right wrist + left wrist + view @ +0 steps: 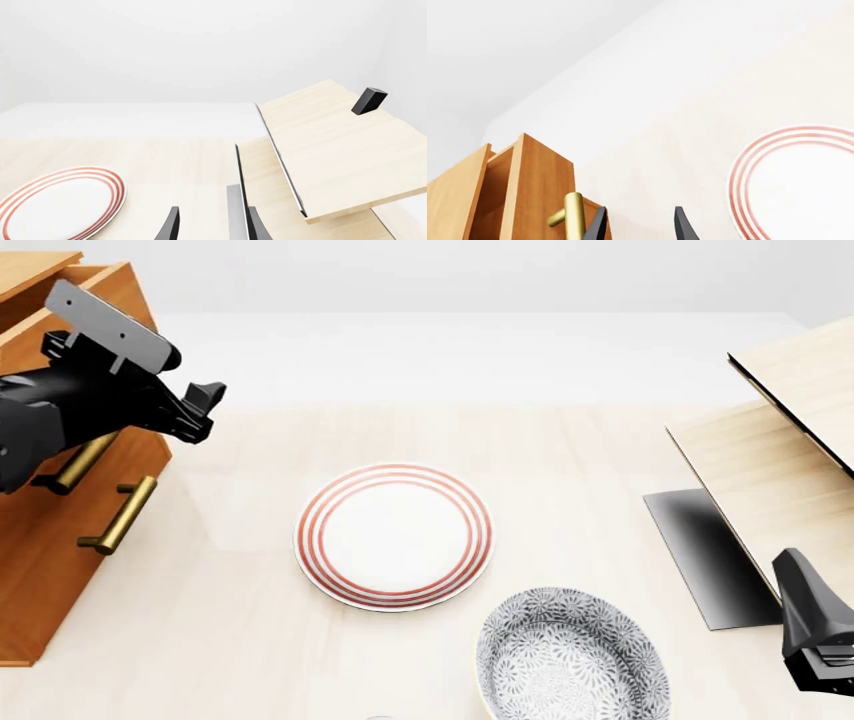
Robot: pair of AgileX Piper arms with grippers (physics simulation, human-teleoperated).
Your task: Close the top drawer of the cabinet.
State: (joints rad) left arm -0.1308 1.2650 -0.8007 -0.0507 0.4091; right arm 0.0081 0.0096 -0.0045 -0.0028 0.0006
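Across the pale table (561,450) the left gripper (639,225), fingers parted and empty (right one idle), should press squarely against the top drawer (537,190) front beside its brass handle (570,215), pushing straight into the cabinet (40,570).

Left arm (80,410) reaches high at far left, jaws parted; right gripper (210,225) low, jaws parted

A white plate with red rings (394,536) lay near the middle of the pale counter (587,450), and a grey patterned bowl (574,655) sat just beside it, nearer the camera. Pale wooden furniture with a black edge (781,440) stood at the right.
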